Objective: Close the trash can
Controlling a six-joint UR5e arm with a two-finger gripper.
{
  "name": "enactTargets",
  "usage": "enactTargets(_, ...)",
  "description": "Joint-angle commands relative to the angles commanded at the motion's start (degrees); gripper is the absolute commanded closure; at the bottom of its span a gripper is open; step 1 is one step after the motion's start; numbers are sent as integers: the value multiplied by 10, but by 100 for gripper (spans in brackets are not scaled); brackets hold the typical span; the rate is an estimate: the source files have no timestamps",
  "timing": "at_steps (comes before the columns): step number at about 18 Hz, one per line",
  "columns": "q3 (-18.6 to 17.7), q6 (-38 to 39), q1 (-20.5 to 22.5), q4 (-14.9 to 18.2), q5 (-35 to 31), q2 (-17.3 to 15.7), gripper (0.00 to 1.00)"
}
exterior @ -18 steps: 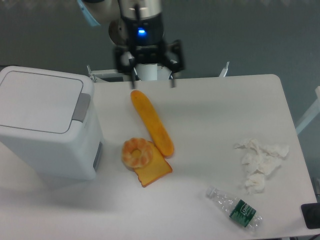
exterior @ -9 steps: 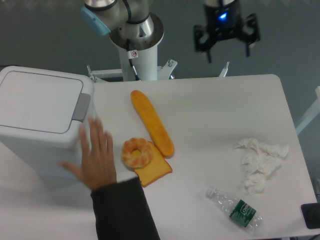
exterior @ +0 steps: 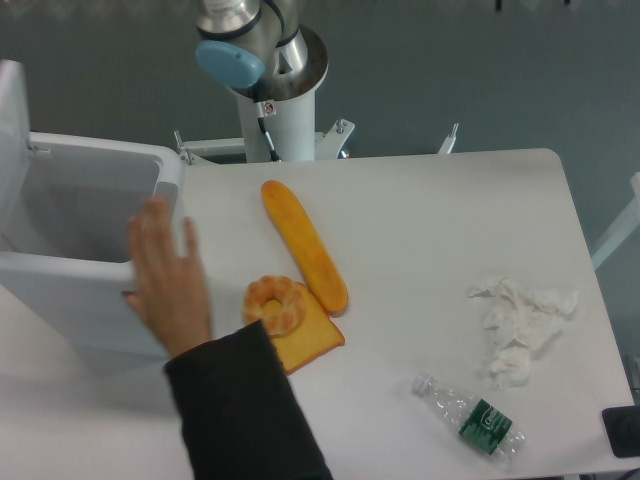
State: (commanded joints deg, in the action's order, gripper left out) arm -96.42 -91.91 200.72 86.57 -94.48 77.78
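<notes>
The white trash can [exterior: 70, 292] stands at the table's left edge with its top open. Its flat white lid [exterior: 11, 140] is swung upright at the far left, and the grey inside [exterior: 88, 203] shows. A person's hand [exterior: 165, 285] in a dark sleeve rests against the can's right front corner. Of my gripper [exterior: 533, 4] only two dark fingertips peek in at the top edge, far right of the can and well above the table. They stand wide apart with nothing between them.
The arm's base column [exterior: 275, 95] rises behind the table. A long bread loaf [exterior: 305, 245], a donut [exterior: 275, 305] and a toast slice [exterior: 312, 345] lie mid-table. Crumpled tissue [exterior: 520, 320] and a plastic bottle [exterior: 470, 415] lie at the right, with a black object [exterior: 622, 430] at the edge.
The can's lid, shut in both earlier frames, now stands open. The person's hand came in and moved left onto the can. My gripper went right, almost out of frame.
</notes>
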Motion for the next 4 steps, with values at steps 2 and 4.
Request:
enactTargets(2, 1, -29, 34, 13, 0, -4, 0)
enactTargets(4, 1, -42, 56, 24, 0, -6, 0)
